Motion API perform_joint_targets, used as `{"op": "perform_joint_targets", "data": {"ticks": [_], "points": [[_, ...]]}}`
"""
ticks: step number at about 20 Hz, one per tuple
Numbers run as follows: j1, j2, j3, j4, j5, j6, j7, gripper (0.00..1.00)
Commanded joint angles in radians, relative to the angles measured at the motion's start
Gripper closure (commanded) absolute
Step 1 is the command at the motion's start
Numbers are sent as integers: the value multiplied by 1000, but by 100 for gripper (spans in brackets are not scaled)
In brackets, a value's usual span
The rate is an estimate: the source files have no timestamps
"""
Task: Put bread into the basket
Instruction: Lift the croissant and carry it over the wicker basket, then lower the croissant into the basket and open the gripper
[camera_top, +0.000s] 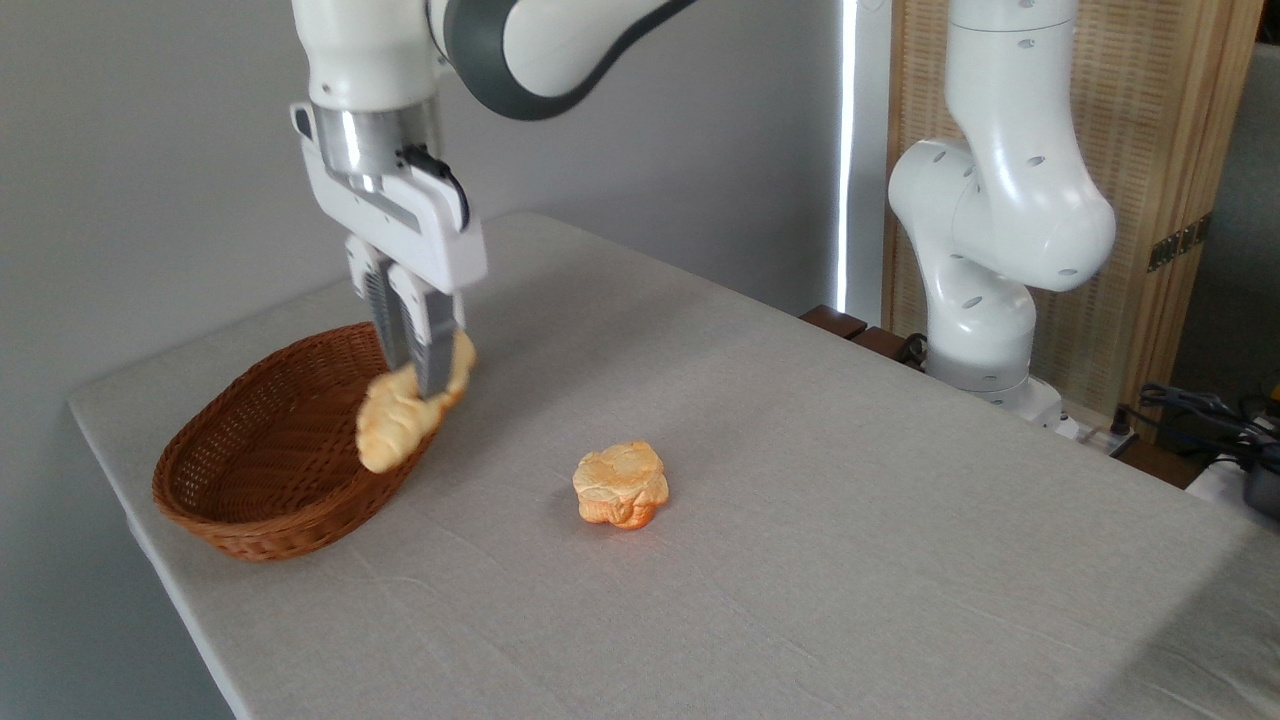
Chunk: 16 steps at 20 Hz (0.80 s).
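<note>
A pale golden braided bread (395, 422) hangs tilted in the air, its lower end over the right rim of the reddish-brown wicker basket (250, 470). My gripper (418, 372) is shut on the bread near its upper part, fingers pointing down. The basket sits at the left end of the table and holds nothing that I can see. The bread's upper end pokes out to the right of the fingers (436, 345).
A small round orange-tinged bun (620, 485) lies on the grey tablecloth (800, 520) right of the basket. The arm's white base (985, 300) stands at the table's far right edge. Cables (1200, 410) lie beyond it.
</note>
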Motion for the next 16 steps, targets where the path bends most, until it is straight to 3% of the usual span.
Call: {"op": "perform_joint_targets", "data": {"ticks": [1,3,4,6,10,16], "points": [[0,26,-28,25,-84,104,-50,62],[-2,51,-47,25,-108,164,-53,55],[-2,71,-59,25,-108,202,-63,43],[-2,118,-78,25,-100,288,-120,0],[-2,183,-111,25,-99,375,-160,0],[-3,197,-121,25,-92,377,-157,0]]}}
